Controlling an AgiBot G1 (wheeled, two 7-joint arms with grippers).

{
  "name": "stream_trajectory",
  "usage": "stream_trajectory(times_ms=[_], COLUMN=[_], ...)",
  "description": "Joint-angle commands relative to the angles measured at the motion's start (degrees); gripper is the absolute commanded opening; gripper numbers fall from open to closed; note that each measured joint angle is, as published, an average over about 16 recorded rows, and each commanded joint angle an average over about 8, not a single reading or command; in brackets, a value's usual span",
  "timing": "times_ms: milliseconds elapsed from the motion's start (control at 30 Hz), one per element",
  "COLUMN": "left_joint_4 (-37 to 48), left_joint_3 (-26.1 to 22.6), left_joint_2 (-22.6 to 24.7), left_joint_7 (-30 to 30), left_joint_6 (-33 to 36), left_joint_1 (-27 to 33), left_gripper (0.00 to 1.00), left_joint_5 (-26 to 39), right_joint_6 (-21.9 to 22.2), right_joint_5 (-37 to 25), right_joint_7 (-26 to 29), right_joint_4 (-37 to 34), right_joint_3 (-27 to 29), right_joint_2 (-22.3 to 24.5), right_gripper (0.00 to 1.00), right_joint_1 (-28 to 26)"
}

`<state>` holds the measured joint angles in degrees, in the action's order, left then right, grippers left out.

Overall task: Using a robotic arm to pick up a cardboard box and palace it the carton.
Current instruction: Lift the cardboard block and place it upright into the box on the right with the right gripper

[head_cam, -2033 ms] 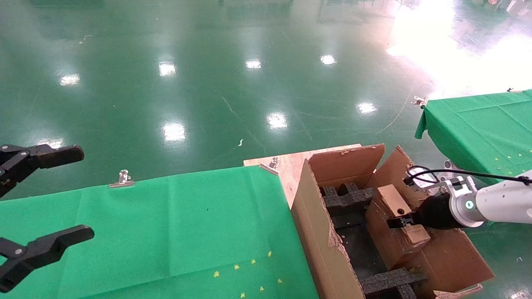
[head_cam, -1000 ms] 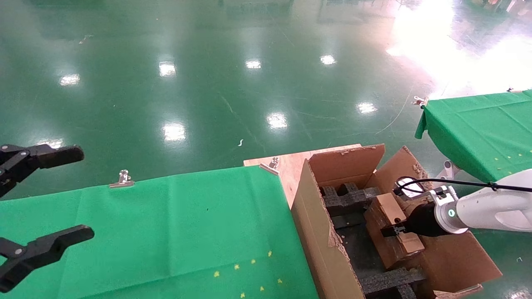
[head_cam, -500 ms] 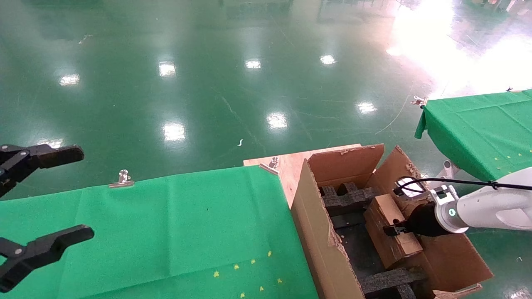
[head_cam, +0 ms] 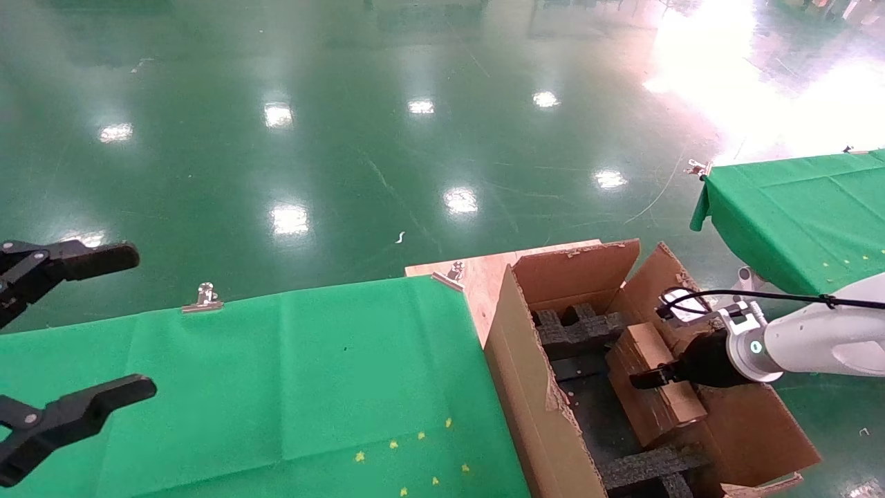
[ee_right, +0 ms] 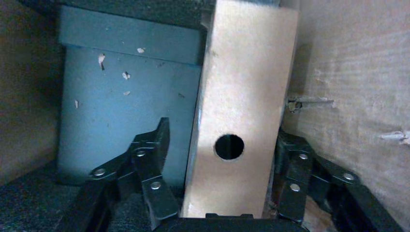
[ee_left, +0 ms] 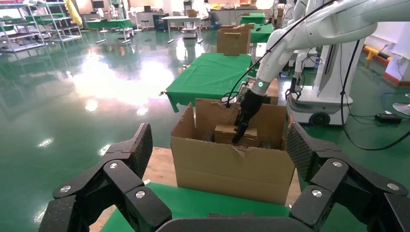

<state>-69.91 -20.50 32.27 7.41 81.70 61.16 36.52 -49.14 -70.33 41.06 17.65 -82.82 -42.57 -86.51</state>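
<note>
One carton (head_cam: pixel 532 408), large, brown corrugated, flaps up with torn edges, stands at the right end of the green-covered table (head_cam: pixel 276 387), on a bare plywood strip (head_cam: pixel 477 277). Inside it: black foam inserts (head_cam: pixel 574 325), one block at the far end, one at the near end (head_cam: pixel 650 467), dark floor between them.

One cardboard box (head_cam: pixel 650 387), small, brown, closed, sits inside the carton on the right side, close against the right flap, tilted. In the right wrist view its narrow face (ee_right: pixel 241 121) shows one round hole.

The robotic arm (head_cam: pixel 823 342), white with a teal ring, reaches in from the right over the carton wall. Right gripper (head_cam: pixel 657 379) is inside the carton; its fingers (ee_right: pixel 150 164) flank the cardboard box on both sides. Left-side finger shows a thin gap to the box; the jaws are opening.

Left gripper (head_cam: pixel 76 339) hangs parked at the left edge over the table, jaws spread wide, nothing between them.

Two metal clips (head_cam: pixel 204 297) hold the cloth's far edge. A second green-covered table (head_cam: pixel 795 207) stands at right.
</note>
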Motion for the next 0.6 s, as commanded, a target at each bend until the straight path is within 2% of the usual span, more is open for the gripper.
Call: stream_trajectory(times_ms=[33, 300, 600], left_joint_4=[0.00, 0.00, 0.00], left_joint_3=[0.00, 0.00, 0.00], left_joint_2=[0.00, 0.00, 0.00], left_joint_7=[0.00, 0.00, 0.00], left_joint_6=[0.00, 0.00, 0.00], left_joint_1=[0.00, 0.00, 0.00], left_gripper=[1.00, 1.00, 1.00], left_joint_5=[0.00, 0.00, 0.00], right_joint_6=[-0.10, 0.65, -0.73], right_joint_5=[-0.07, -0.03, 0.32], right_joint_7=[0.14, 0.20, 1.04], right_joint_4=[0.32, 3.47, 12.91], right_joint_3=[-0.04, 0.63, 2.49], right_joint_2=[0.21, 1.81, 4.76], right_gripper=[1.00, 1.00, 1.00], right_joint_1=[-0.16, -3.18, -11.54])
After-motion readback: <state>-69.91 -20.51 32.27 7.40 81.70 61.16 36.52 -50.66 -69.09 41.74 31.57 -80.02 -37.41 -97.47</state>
